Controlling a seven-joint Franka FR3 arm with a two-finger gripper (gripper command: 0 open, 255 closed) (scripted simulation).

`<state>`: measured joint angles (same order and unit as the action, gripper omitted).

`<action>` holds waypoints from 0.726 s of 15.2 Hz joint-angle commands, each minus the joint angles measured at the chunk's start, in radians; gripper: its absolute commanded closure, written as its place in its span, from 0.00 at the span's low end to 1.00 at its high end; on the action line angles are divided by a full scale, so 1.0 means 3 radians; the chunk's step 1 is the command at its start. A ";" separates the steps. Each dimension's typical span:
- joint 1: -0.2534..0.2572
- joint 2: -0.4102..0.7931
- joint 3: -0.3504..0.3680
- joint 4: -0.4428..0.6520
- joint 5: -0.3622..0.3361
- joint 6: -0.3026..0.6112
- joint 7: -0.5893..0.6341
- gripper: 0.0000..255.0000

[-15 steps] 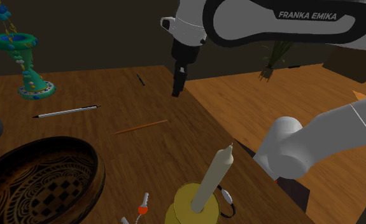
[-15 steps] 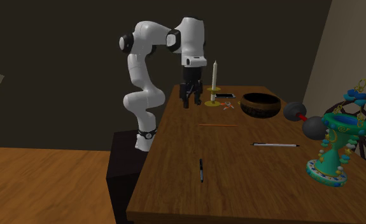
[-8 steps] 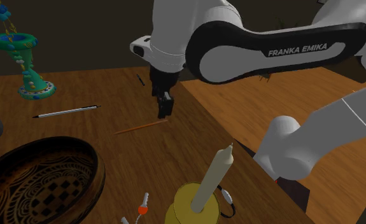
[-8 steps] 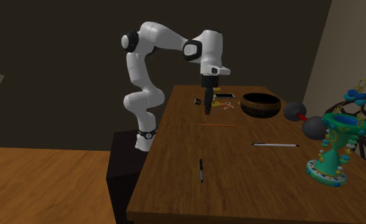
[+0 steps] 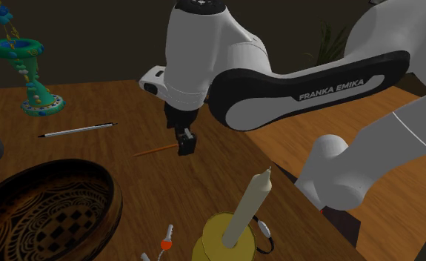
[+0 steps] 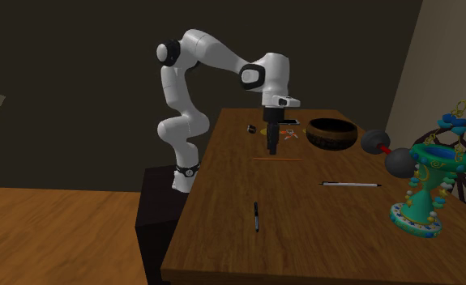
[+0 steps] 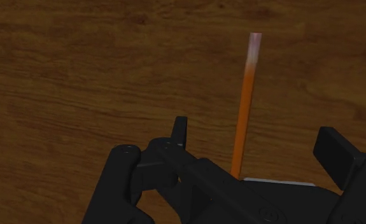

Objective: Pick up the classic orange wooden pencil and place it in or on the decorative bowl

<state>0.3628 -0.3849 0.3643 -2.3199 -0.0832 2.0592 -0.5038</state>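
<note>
I've dropped the black two-finger gripper over the slim orange wooden pencil, fingers spread to straddle it (no contact), with the dark carved bowl at eight o'clock in the shoulder view.

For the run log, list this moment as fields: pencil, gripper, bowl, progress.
pencil: orange, lying flat on the wooden table, apart from the bowl
gripper: open, low over one end of the pencil, a finger on each side, neither touching it
bowl: dark, patterned inside, the pencil not in it
progress: pencil not yet grasped
</note>
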 commanded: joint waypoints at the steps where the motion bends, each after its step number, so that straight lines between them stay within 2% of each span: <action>1: -0.0011 0.0039 0.0002 -0.0060 -0.0018 0.0098 0.0008 0.00; 9: -0.0013 0.0049 0.0003 -0.0076 -0.0023 0.0125 0.0012 0.00; 10: -0.0013 0.0049 0.0003 -0.0076 -0.0023 0.0125 0.0012 1.00; 11: -0.0013 0.0049 0.0003 -0.0076 -0.0023 0.0125 0.0012 1.00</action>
<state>0.3587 -0.3702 0.3652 -2.3428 -0.0902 2.0966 -0.5003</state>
